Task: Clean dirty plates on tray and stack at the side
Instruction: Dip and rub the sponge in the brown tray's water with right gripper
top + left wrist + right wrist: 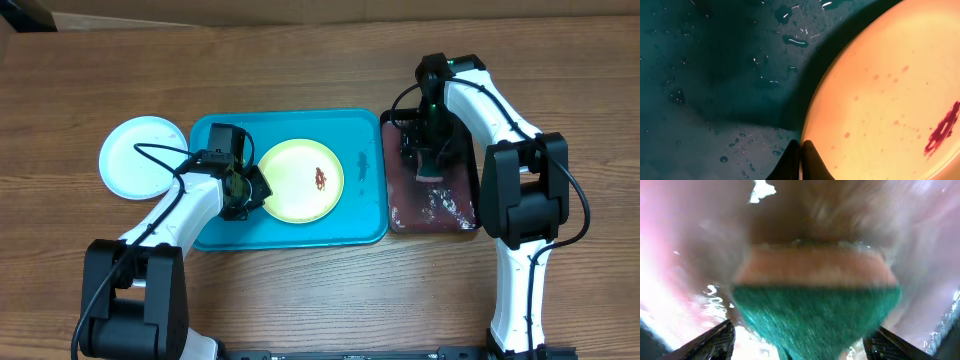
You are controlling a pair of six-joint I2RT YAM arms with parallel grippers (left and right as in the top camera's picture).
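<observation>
A yellow-green plate (295, 185) with a reddish-brown smear (321, 179) lies in the turquoise tray (300, 125). My left gripper (250, 188) is at the plate's left rim. In the left wrist view its fingers (801, 152) are pressed together on the rim of the plate (880, 100), above the wet tray floor (715, 75). A pale white plate (140, 158) with a bluish rim lies on the table left of the tray; I cannot tell whether another plate lies under it. My right gripper (428, 165) (802, 337) is shut on a green and pink sponge (815, 305).
The narrow dark tray (440, 215) with foamy dark liquid stands right of the turquoise tray, and the right gripper holds the sponge down in it. Water drops (362, 165) lie on the turquoise tray's floor to the left of the plate.
</observation>
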